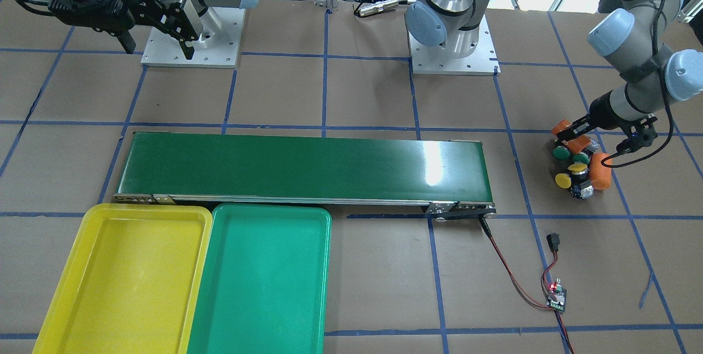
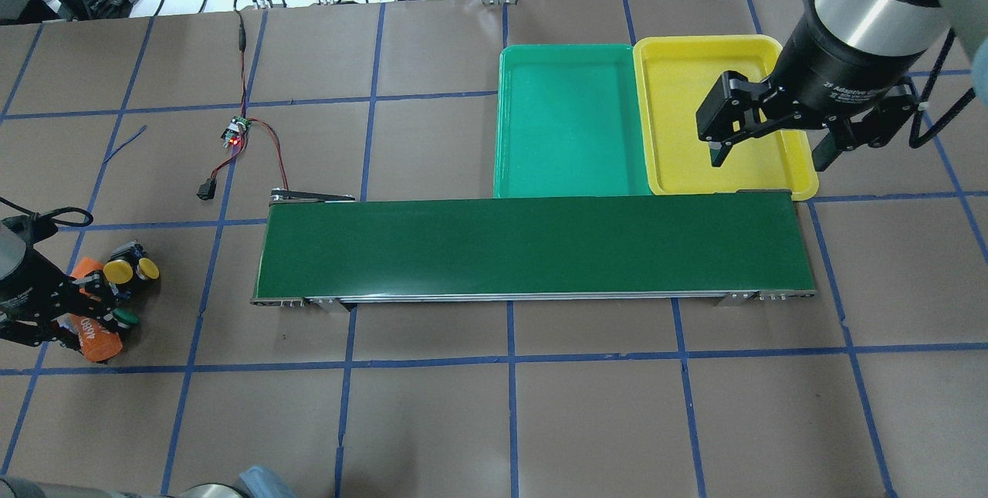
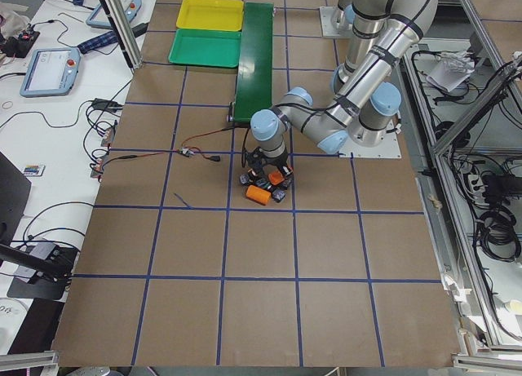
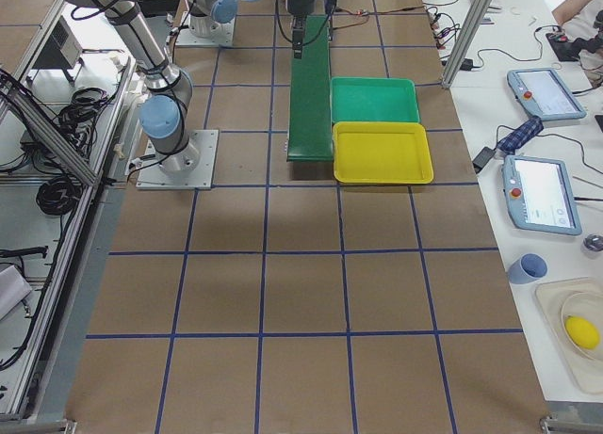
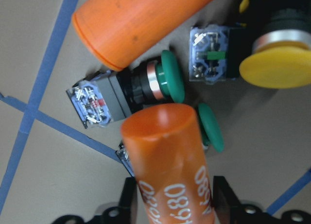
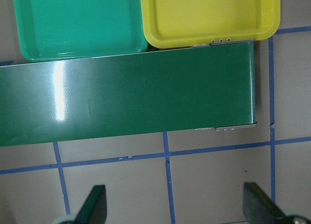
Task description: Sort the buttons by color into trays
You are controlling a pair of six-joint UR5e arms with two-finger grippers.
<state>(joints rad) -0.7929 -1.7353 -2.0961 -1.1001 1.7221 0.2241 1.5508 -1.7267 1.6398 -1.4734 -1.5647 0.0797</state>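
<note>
Since no button lay in either tray, sorting stood at its 1st step.

Left gripper (image 5: 175, 181): jaws pressed against both sides of the orange cylinder marked 4680 (image 5: 167, 151), apparently gripping it.

Green buttons (image 5: 171, 83), 2, and yellow buttons (image 2: 117, 272), 2: clustered on the table around it and a 2nd orange cylinder (image 5: 141, 20), at 9 o'clock of the conveyor belt (image 2: 532, 247) in the overhead view.

Right gripper (image 2: 769, 160): jaws wide apart, holding nothing, high above the conveyor belt; green tray (image 2: 571, 120) at the yellow tray's 9 o'clock.

Next move, judged: clear the cylinder aside, then take 1 button alone.
</note>
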